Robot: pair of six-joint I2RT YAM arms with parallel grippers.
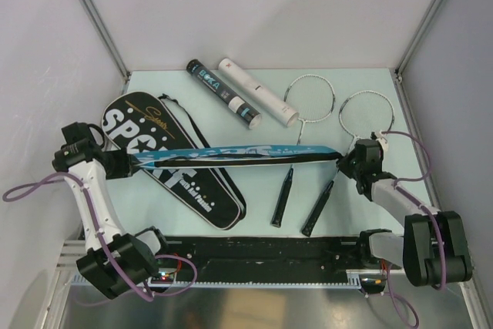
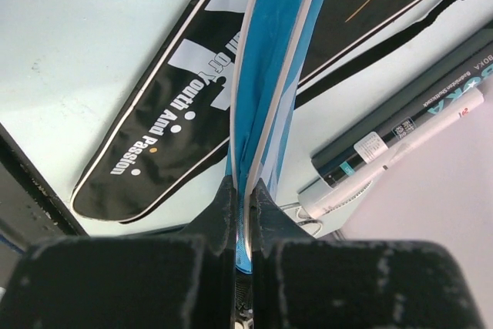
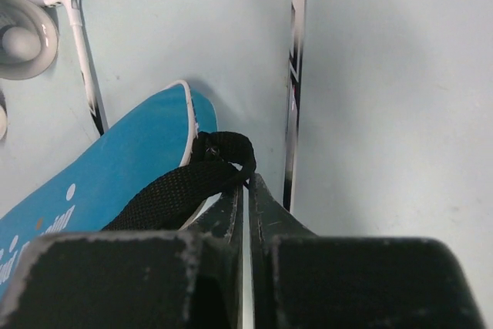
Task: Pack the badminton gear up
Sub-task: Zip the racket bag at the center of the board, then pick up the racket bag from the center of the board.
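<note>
Two rackets (image 1: pixel 283 196), two tubes (image 1: pixel 250 90) and two bags (image 1: pixel 192 182).

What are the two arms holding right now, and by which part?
Both hold the blue bag, stretched between them: left fingers pinch its edge, right fingers its black strap.

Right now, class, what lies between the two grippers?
The blue bag, stretched from the left gripper to the right gripper, crossing over the black bag; the top view shows it.
</note>
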